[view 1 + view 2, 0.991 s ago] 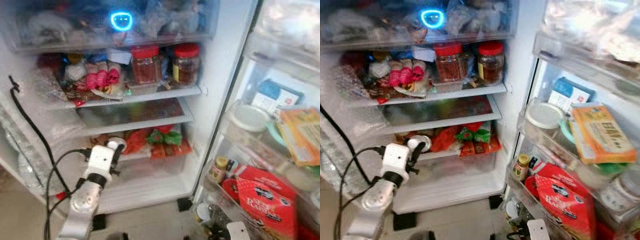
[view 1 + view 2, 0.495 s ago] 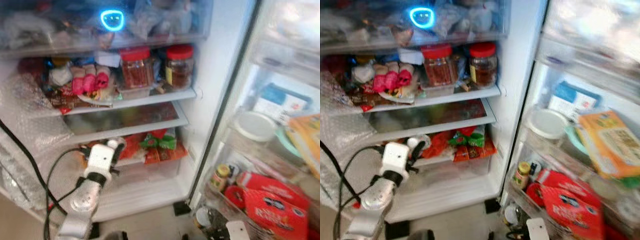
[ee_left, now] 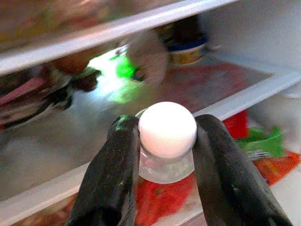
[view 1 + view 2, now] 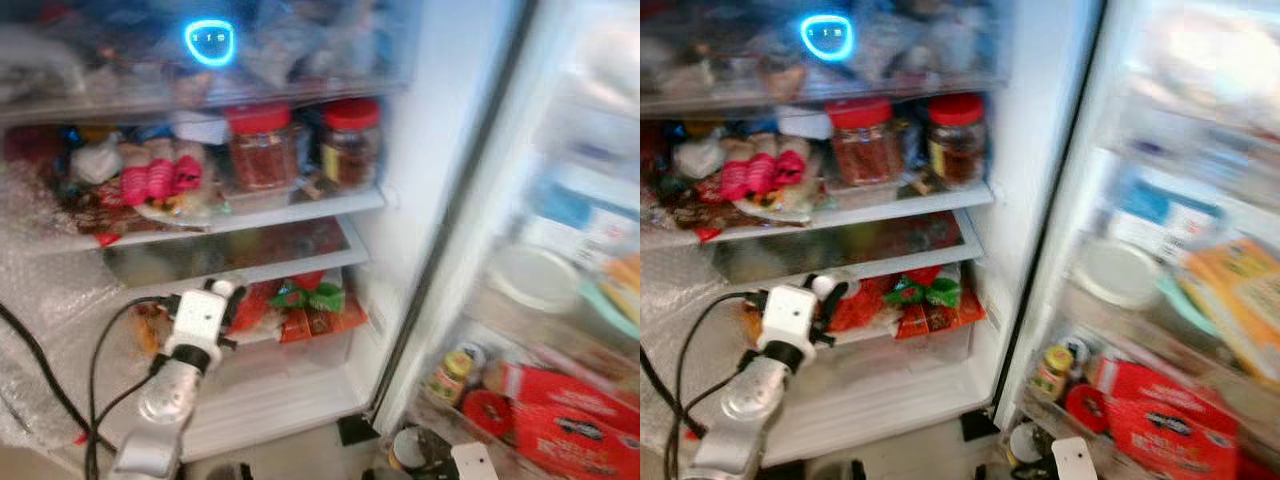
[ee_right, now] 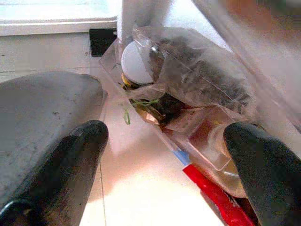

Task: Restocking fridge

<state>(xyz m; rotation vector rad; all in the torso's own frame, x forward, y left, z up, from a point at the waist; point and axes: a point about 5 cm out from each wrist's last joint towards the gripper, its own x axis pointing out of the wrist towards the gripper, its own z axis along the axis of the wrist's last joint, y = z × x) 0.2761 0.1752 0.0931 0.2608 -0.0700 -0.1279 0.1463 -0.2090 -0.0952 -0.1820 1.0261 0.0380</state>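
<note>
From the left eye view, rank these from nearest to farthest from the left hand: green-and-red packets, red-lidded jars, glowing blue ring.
1. The green-and-red packets, on the same low shelf, just to the right of the left hand, which grips a white-capped bottle.
2. The red-lidded jars, two shelves up and to the right.
3. The glowing blue ring, at the top compartment.

Door shelves (image 4: 560,300) motion-blurred, labels on the red packs (image 4: 570,430) unreadable. Top drawer (image 4: 250,60) contents smeared, can't ID. Bottle (image 3: 167,141) body hidden by left gripper (image 3: 164,160) fingers (image 3: 113,179), only cap and neck show. Right gripper (image 5: 164,155) fingers (image 5: 66,165) cut off by frame edge.
</note>
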